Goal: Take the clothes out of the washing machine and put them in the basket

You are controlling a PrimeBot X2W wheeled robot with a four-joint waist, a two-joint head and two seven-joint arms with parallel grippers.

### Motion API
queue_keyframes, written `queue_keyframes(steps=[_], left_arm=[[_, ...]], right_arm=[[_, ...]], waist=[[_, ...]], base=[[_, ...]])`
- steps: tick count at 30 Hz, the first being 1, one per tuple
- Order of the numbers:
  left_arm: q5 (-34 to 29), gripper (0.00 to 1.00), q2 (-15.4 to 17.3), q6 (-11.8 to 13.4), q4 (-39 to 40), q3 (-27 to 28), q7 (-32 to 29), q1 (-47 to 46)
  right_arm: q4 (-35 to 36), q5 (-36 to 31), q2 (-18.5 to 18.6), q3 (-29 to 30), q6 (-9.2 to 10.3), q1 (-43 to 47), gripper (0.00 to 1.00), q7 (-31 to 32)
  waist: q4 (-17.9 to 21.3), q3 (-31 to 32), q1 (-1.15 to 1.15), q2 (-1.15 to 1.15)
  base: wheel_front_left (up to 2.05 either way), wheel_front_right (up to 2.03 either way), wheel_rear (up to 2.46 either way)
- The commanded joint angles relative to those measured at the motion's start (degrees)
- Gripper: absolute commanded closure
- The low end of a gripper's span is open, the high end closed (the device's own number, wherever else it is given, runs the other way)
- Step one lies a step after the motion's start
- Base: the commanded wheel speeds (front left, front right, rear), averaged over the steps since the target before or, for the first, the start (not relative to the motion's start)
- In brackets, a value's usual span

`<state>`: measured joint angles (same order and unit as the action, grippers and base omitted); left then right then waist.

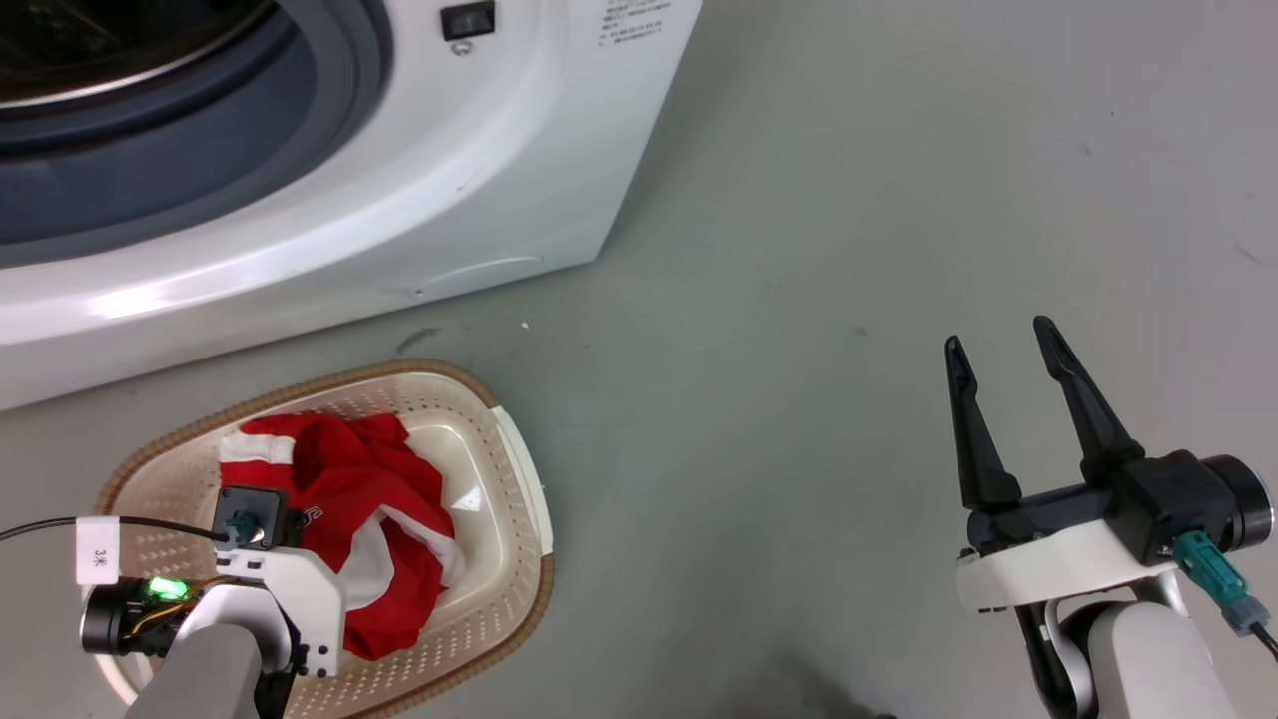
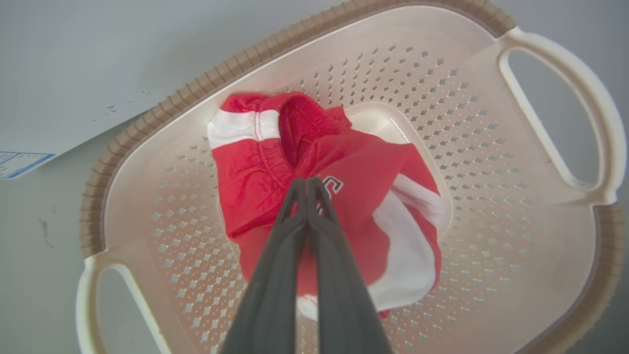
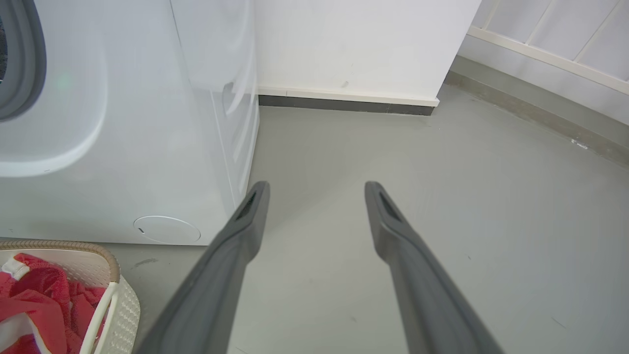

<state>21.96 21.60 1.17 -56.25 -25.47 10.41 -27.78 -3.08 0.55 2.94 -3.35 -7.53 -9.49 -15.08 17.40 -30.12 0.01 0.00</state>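
Clothes (image 1: 371,519): red with white trim, crumpled in the well of the basket (image 1: 540,589), at 7 o'clock in the head view.
Step judged: depositing in the basket, close to done for this garment.
Next move, probably: parting the fingers, then lifting straight up and clear without dragging fabric over the rim.
Left gripper (image 2: 307,183): fingers pressed together, tips on or just above the cloth; pinching a fold or not, impossible to tell.
Washing machine (image 1: 399,200): at 11 o'clock, just beyond the basket.
Right gripper (image 1: 998,335): at 4 o'clock, spread wide, empty, over bare floor (image 1: 799,300).
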Motion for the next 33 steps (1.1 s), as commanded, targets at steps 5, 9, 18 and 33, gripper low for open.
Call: queue_keyframes(steps=[5, 9, 18, 33], left_arm=[[1.01, 1.0, -1.05, 0.41, -6.4, 0.7, 2.34, -2.69], [0.89, 1.0, -1.65, 0.11, -9.13, 0.57, 3.62, -3.53], [1.5, 0.0, -3.63, 0.71, -2.51, 3.52, 4.87, -1.24], [-5.9, 0.0, -7.66, 0.95, 31.28, 14.82, 4.79, 13.0]], right_arm=[[0.39, 0.44, -0.12, 0.07, 0.08, -1.22, 0.0, -0.13], [-0.07, 0.04, -0.12, 0.55, 0.08, -1.38, 0.0, -0.13], [-1.62, -1.86, -0.09, 2.2, 0.08, 0.26, 0.0, -0.13], [-2.82, -5.89, -0.09, 7.73, 0.08, 6.28, 0.0, -0.13]], waist=[[1.37, -2.71, -0.01, 0.0], [0.84, -2.36, -0.01, 0.0], [-3.01, 5.28, -0.01, 0.0], [-13.27, 21.8, -0.01, 0.0]], base=[[0.0, 0.0, 0.0], [0.0, 0.0, 0.0], [0.0, 0.0, 0.0], [0.0, 0.0, 0.0]])
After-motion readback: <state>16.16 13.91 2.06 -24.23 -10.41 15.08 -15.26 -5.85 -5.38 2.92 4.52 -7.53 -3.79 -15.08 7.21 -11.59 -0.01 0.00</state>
